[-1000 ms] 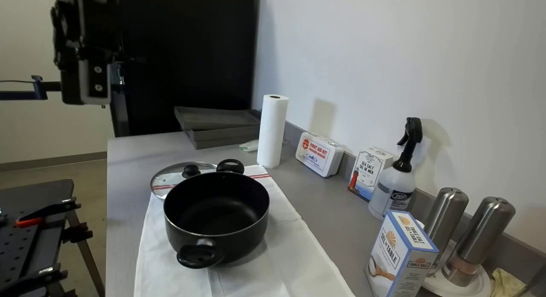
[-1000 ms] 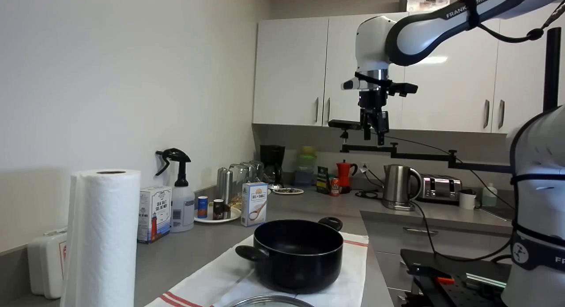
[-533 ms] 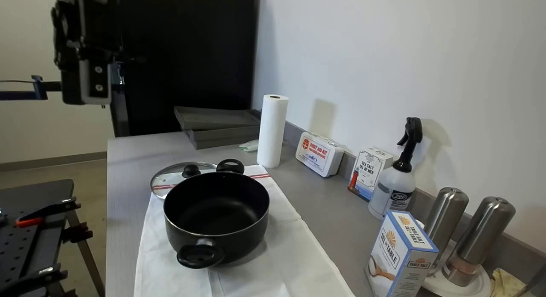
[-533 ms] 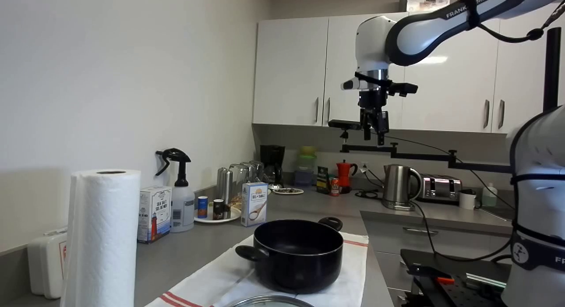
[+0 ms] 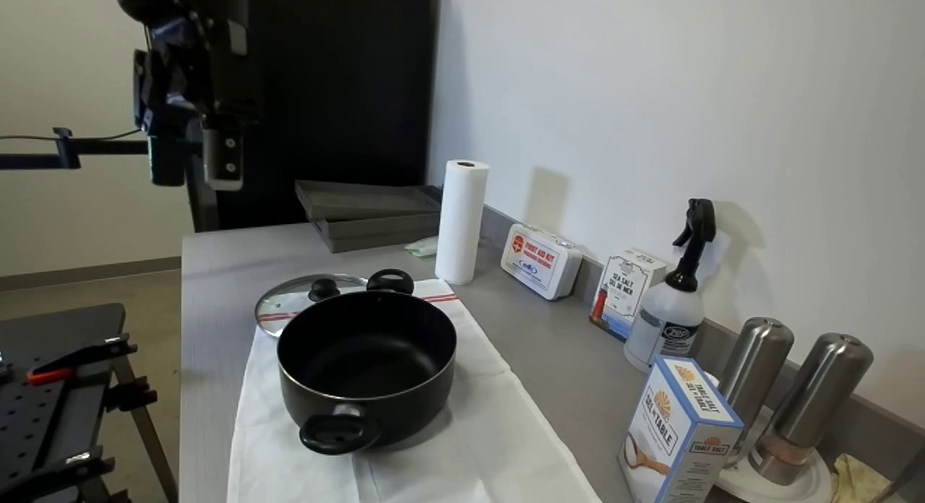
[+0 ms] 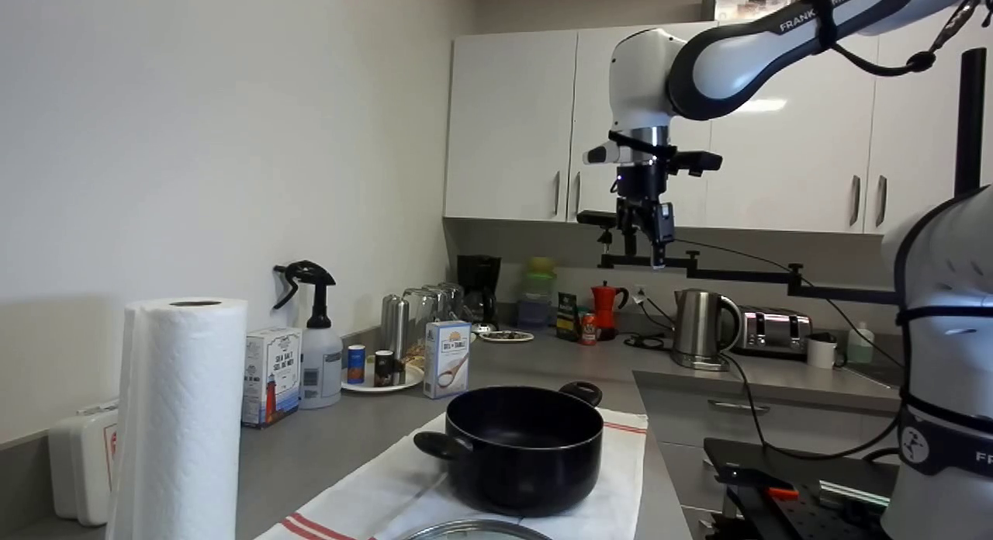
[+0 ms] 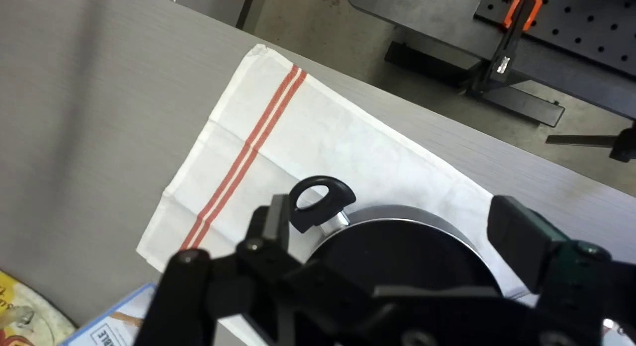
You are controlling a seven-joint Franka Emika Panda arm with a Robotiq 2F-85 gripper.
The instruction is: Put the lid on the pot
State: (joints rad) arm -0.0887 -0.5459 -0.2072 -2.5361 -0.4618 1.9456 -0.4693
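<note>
Glass lid by pot; hand up high, released.
Near to far: paper-towel roll upright in fgnd; next, lid, rim just poking in at bottom edge of an exterior view, rest cropped there. It lies w/ dk knob up on a wht dish towel w/ red stripes; can't tell if it touches pot. Pot, upright, comes next, just beside it on same towel, on gry tabletop, blk inside visible in both exterior views. Hand hangs well above, fingers spread wide apart; wrist view has pot's rim & a side handle below, roughly btwn them. Further back: wht/blue table-salt box, then steel kettle, toaster, wht cupboards at rear.
</note>
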